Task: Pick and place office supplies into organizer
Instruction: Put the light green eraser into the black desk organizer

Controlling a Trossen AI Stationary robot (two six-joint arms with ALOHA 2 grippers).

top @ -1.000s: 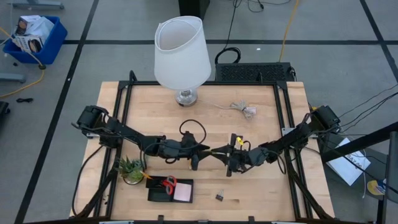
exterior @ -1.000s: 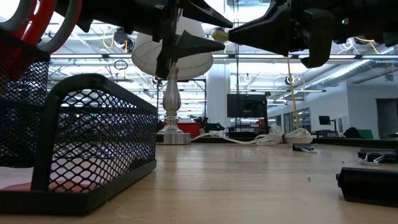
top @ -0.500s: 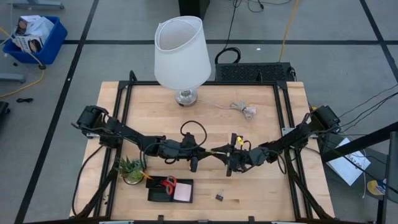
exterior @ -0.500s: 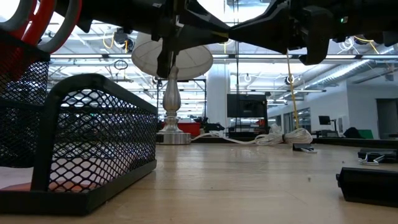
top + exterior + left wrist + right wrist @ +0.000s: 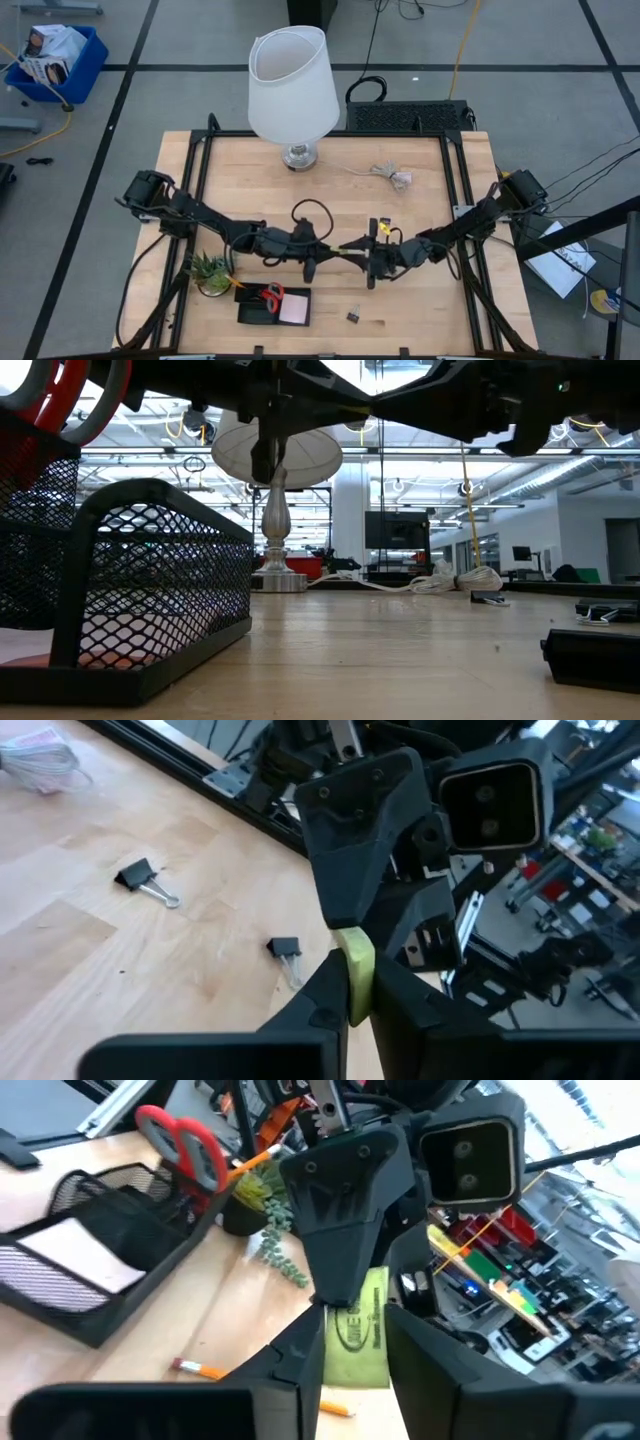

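- Two grippers meet tip to tip just 6 o'clock of the table's centre; the left gripper is clenched on a yellow-green item.
- The right gripper straddles the same item; whether it grips or has let go, I cannot tell.
- The item's printed label is too blurred to read.
- The organizer sits at the table's 7 o'clock, holding red scissors and a pink pad.
- In the low view its mesh wall is cut off at 9 o'clock, and both grippers run off the picture at 12 o'clock.
- A binder clip lies at 3 o'clock of the organizer.
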